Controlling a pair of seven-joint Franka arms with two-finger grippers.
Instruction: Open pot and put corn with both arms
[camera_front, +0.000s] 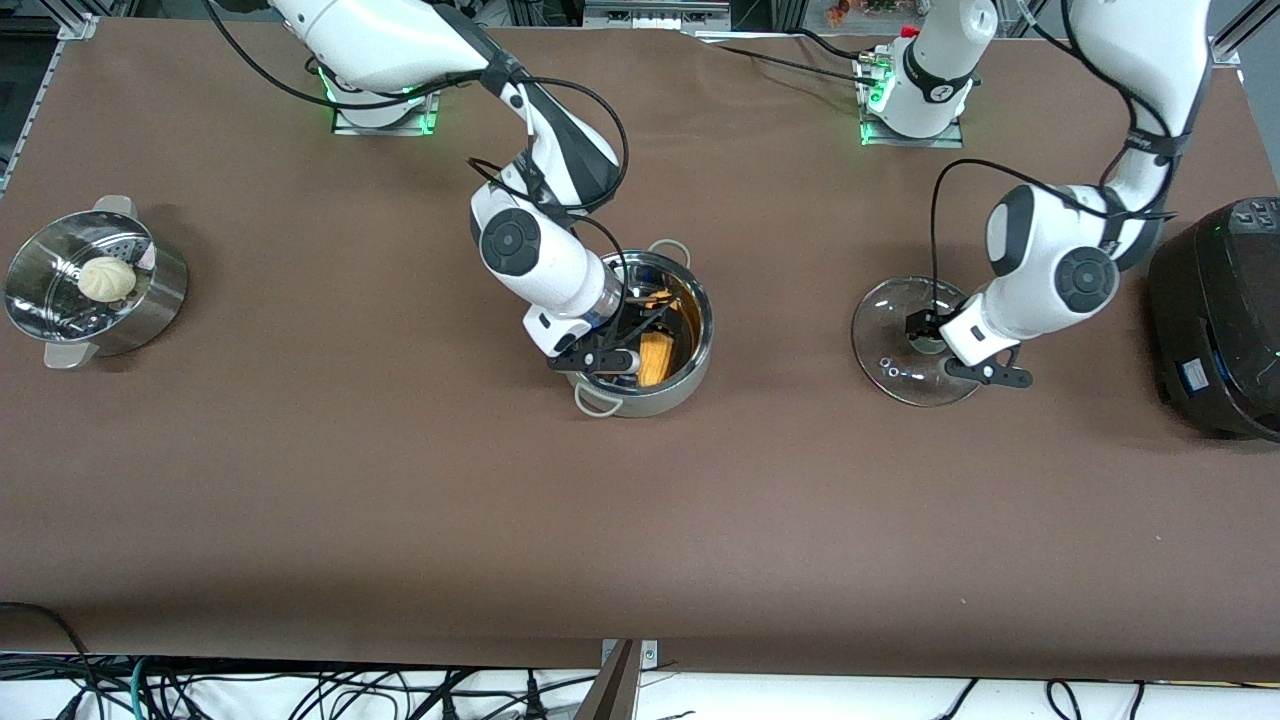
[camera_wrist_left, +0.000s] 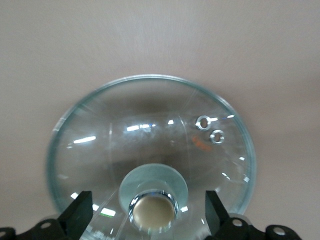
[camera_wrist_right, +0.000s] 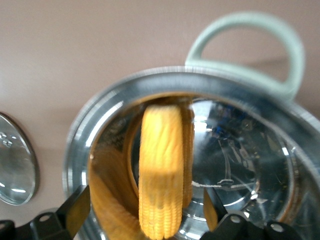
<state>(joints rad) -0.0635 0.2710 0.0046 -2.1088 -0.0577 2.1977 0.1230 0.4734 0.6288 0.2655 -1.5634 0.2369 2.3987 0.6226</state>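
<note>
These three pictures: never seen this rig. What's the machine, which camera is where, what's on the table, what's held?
Two white robot arms are bolted along one edge of a brown table. The big picture comes from a high camera facing them; the other two come from cameras on each arm's wrist.

The right arm's tool is over the open steel pot, its fingers spread either side of the corn, which rests against the pot's wall. It grips nothing.

The left arm's tool is over the glass lid, which lies on the table toward the left arm's end, fingers open around its knob.

Also there: a steamer basket holding a white bun, and a black cooker.
</note>
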